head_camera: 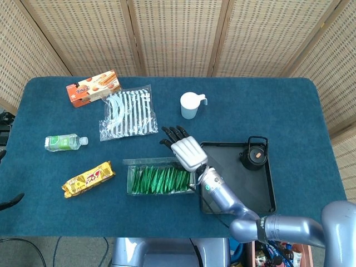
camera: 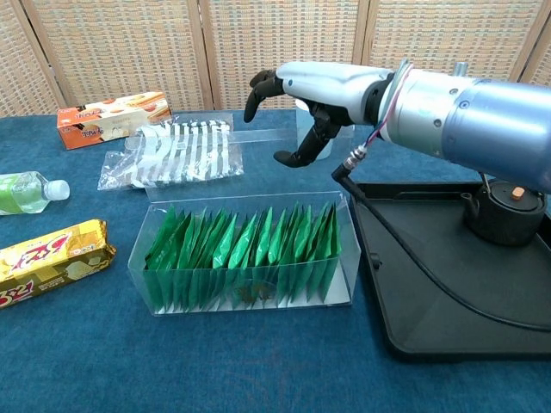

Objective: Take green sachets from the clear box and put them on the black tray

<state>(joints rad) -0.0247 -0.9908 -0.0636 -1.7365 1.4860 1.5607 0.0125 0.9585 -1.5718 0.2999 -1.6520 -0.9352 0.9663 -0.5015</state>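
Many green sachets [camera: 245, 249] stand upright in the clear box [camera: 244, 292], just left of the black tray [camera: 482, 301]. Right hand [camera: 318, 95] hovers above the box, fingers [camera: 258, 84] curled loosely, holding its clear lid.
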